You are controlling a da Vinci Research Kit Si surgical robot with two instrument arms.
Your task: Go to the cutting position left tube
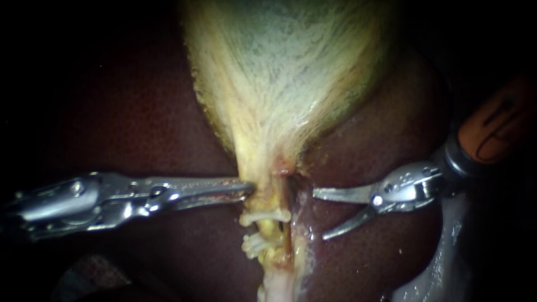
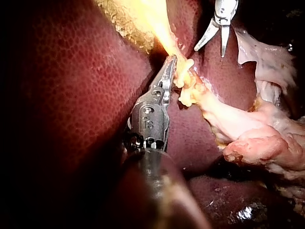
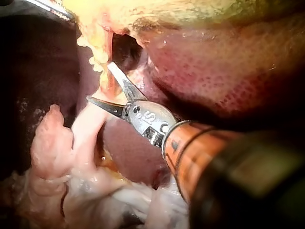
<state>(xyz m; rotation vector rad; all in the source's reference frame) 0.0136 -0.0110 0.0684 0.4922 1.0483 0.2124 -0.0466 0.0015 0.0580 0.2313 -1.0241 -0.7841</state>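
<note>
At view's left, slender silver left tool reaches in, jaws pinching pale yellow gallbladder neck. Just below, yellowish left tube between two white clips. Right of it, silver bladed right tool, blades spread, apart from tube, over dark red liver.

"What carries everything here?"

"The liver, dark red and finely mottled, lies under all the rest."

"And directly on it?"

"The gallbladder, pale yellow-green, lies down its middle and narrows to a stalk. White clips cross that stalk. Farther along, loose pale pink tissue rests on the liver."
</note>
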